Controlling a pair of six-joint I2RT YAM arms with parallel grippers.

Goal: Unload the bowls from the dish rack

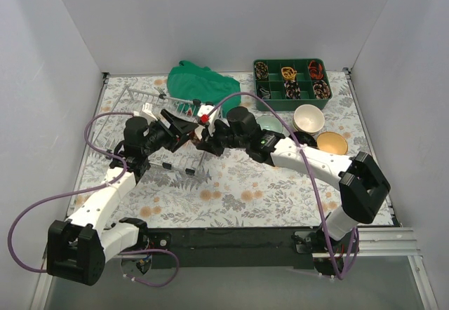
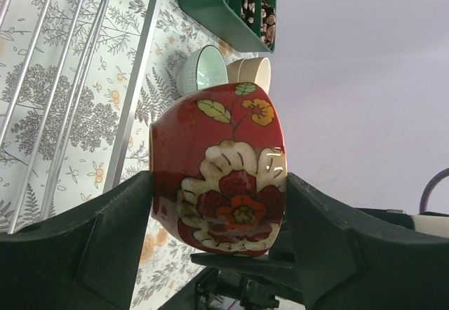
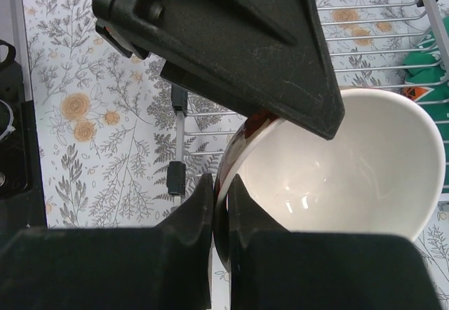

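Top external view: both arms reach in and meet over the right part of the dish rack (image 1: pixel 175 164), which lies on the floral table cover (image 1: pixel 245 191) at left-centre. The red bowl (image 2: pixel 224 177) is barely visible there, hidden between the two wrists.

Left wrist view: left gripper (image 2: pixel 219 212) is clamped across the red bowl, one dark finger against each side of the outer wall. The bowl is tipped on its side, with the flower pattern facing the camera. Rack wires run to the left of it.

Right wrist view: right gripper (image 3: pixel 221 184) is pinched on the same bowl's rim, one finger on the white inside and one on the red outside. The left gripper's finger crosses over the top of the bowl. Rack wires show behind.

So both grippers hold the one bowl, above or at the rack; contact with the wires cannot be told.

Four other bowls sit off the rack on the right: a pale green bowl (image 1: pixel 270 123), a cream bowl (image 1: pixel 309 118), a dark bowl (image 1: pixel 303 139) and a tan bowl (image 1: pixel 332 142), clustered together just in front of the green tray (image 1: pixel 291 102). A green cloth (image 1: pixel 200 83) lies at the far edge, beside the rack.
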